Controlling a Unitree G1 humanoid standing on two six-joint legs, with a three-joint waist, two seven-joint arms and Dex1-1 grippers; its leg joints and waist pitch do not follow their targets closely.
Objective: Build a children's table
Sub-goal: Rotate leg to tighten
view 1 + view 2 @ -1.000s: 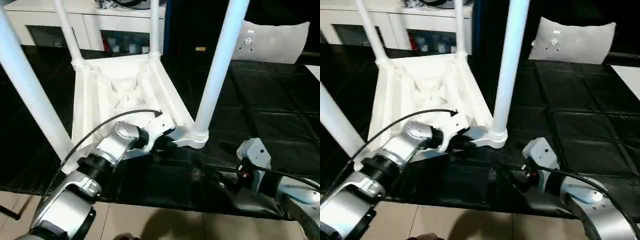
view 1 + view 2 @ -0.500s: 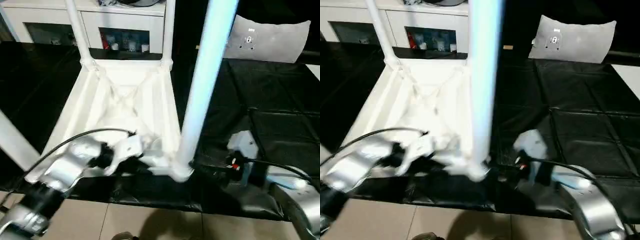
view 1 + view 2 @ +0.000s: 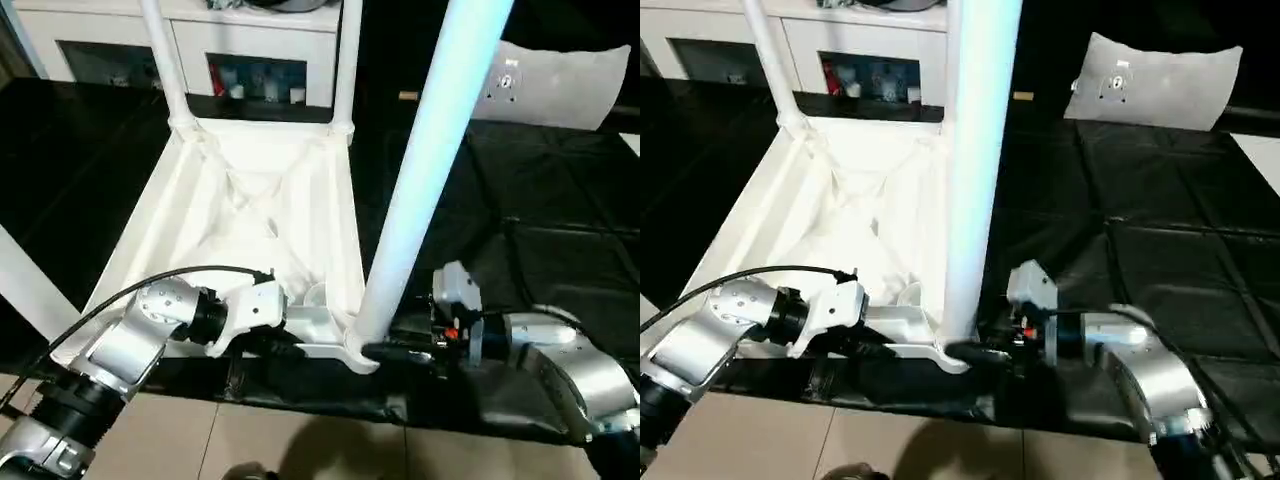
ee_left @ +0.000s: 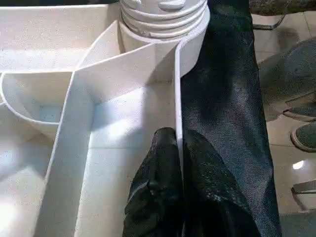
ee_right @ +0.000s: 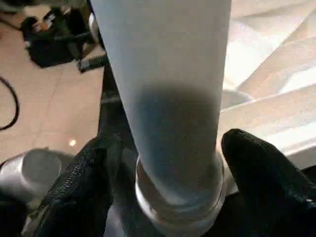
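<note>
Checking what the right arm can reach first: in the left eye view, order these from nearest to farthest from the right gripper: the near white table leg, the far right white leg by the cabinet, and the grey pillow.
1. Near white tapered leg, between the right gripper's fingers, at its base.
2. Grey pillow, beyond, on the right of the black mat.
3. Far right white leg, at the upturned top's back corner; close to the pillow's range, so this order is tentative.

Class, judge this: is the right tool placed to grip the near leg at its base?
Probably yes: the right tool has a finger on each side of the near leg just above its socket, nothing between.
</note>
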